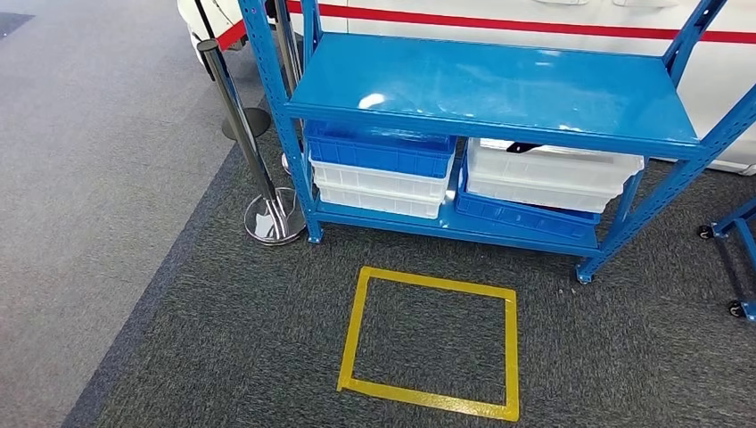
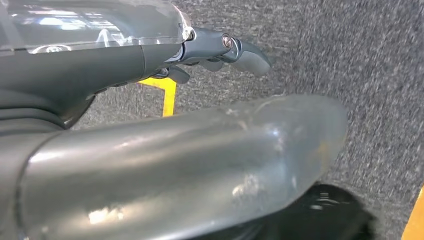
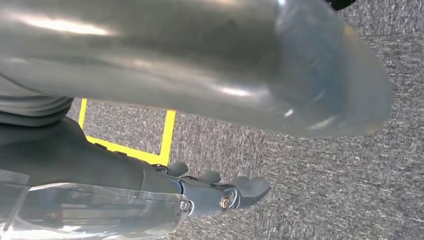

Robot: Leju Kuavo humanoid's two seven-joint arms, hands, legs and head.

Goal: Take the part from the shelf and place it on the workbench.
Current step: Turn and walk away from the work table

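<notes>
A blue metal shelf [image 1: 499,89] stands ahead of me, its top board bare. On its lower board sit stacked bins: a blue bin [image 1: 379,150] over white ones [image 1: 379,187] at the left, and a white bin [image 1: 553,174] over a blue one [image 1: 526,217] at the right. A small dark thing [image 1: 521,147] pokes up at the rim of the right white bin; I cannot tell what it is. My left hand [image 2: 210,47] hangs over grey carpet, fingers stretched out and holding nothing. My right hand [image 3: 215,192] hangs the same way, with nothing in it.
A yellow tape square [image 1: 357,330] marks the carpet in front of the shelf. A chrome stanchion [image 1: 267,214] stands by the shelf's left post. A blue wheeled frame [image 1: 735,236] sits at the right edge. Behind the shelf is a white body with a red stripe [image 1: 535,20].
</notes>
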